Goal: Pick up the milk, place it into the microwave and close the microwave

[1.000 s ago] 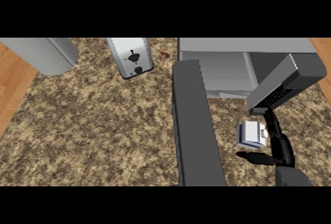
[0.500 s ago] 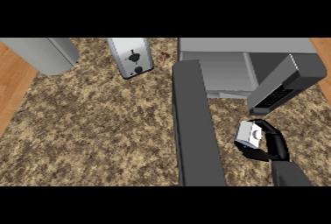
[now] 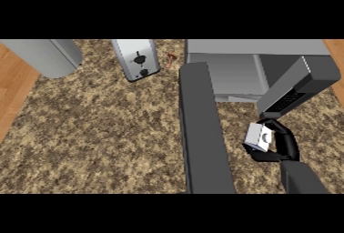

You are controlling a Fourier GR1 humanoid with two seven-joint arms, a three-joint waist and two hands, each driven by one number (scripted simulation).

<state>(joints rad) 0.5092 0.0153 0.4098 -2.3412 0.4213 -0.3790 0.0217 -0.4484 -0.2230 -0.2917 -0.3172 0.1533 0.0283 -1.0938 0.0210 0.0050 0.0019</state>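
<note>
The milk is a small white carton with a blue-grey face, tilted in front of the microwave. My right hand comes up from the lower right and is shut on it, fingers curled round its right side. The microwave stands at the top right with its cavity open. Its dark door swings out toward me as a long bar left of the carton. The keypad panel sits just above the hand. My left hand does not show.
A grey toaster-like box with two knobs stands at the top middle, with a small red item beside it. A grey rounded container is at the top left. The speckled counter ends at a wooden strip on the left.
My right hand went from open beside the standing carton to curled round it. The carton now tilts and sits slightly higher toward the microwave.
</note>
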